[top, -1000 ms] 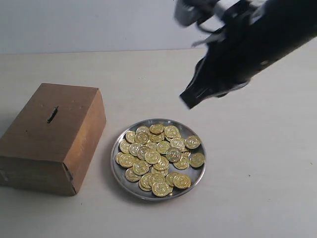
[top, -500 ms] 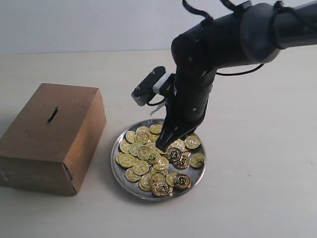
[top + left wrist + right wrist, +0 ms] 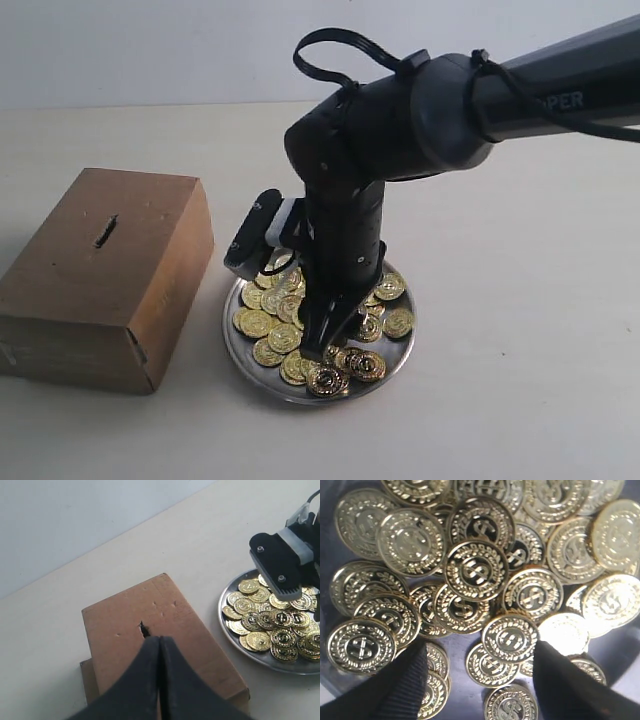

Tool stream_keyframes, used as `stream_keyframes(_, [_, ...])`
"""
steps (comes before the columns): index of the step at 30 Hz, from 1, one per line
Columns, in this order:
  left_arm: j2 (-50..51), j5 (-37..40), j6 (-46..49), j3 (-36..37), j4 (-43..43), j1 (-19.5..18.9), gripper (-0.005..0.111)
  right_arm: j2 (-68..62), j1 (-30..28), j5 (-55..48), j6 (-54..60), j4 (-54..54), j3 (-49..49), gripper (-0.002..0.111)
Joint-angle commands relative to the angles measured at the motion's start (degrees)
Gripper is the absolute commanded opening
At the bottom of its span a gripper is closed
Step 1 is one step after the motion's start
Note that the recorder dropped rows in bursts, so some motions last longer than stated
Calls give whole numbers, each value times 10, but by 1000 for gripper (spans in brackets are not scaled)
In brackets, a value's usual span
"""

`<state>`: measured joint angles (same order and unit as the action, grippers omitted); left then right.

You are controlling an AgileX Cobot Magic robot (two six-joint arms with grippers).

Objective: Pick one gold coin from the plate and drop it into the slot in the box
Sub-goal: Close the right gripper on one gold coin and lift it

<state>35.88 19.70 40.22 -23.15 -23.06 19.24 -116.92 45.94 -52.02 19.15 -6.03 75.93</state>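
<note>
Spread wide, my right pincer [image 3: 480,680] stands tips-down in the heap of coins [image 3: 258,322], gripping nothing. Its 2 fingers [image 3: 402,685] straddle several overlapping pieces, with a few coins lying flat between them. In the exterior view the tips meet the heap just toward 6 o'clock of the middle of the plate [image 3: 265,381]. The box [image 3: 90,290] sits at 9 o'clock of the plate, close beside it, with its slot [image 3: 105,232] uncovered. My left pincer [image 3: 159,680] is held up short of the box, pressed together and empty.

I judge the risks this way. The coins lie flat and overlapped, so closing now may pinch 2 at once, or the pads may skid off a thin edge and catch none. Pressing harder could shove coins over the low rim onto the table [image 3: 520,400], or nudge the plate itself. A coin held only by its edge could also twist loose before reaching the slot.
</note>
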Motion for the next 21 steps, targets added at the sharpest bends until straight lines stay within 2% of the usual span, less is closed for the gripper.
stream_keyframes(1, [1, -6, 1, -2, -5, 4, 0, 1, 6, -2, 12, -26, 4, 59])
stream_keyframes(21, [1, -6, 1, -2, -5, 4, 0, -33, 5, 12, -30, -74, 4, 59])
